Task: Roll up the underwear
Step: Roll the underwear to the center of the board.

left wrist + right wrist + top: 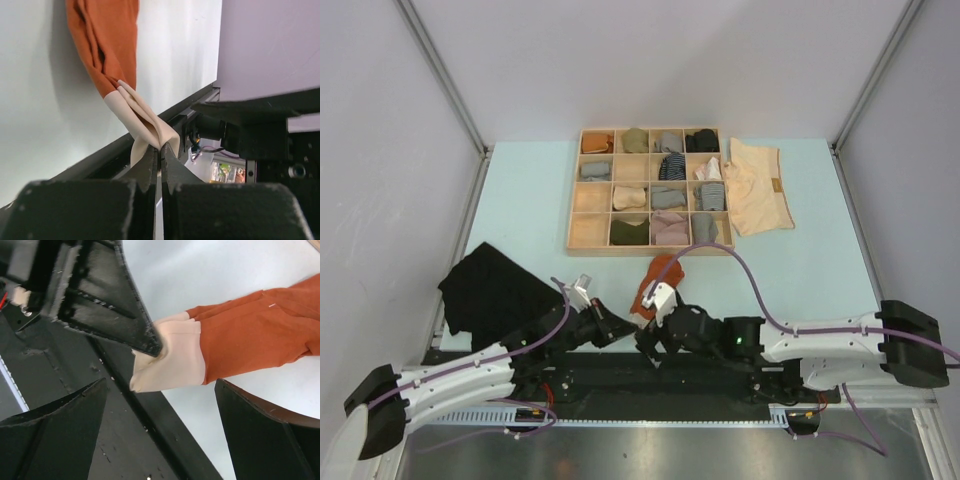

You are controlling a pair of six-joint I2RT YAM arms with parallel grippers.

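Observation:
The rust-orange underwear (663, 266) lies at the near middle of the table, its cream waistband (175, 360) pulled over the black front rail. My left gripper (160, 150) is shut on that waistband; in the top view it (632, 325) sits just left of the right gripper (650, 340). My right gripper (161, 385) is open, its fingers either side of the waistband without touching it. The orange cloth (107, 45) stretches away from the left jaws. The black underwear (490, 290) lies spread at the left. The pale cream underwear (760, 185) lies at the back right.
A wooden compartment tray (650, 247) with several small rolled cloth bundles stands at the back middle. The black front rail (125, 440) runs under both grippers. Grey walls and metal posts close the table in on three sides.

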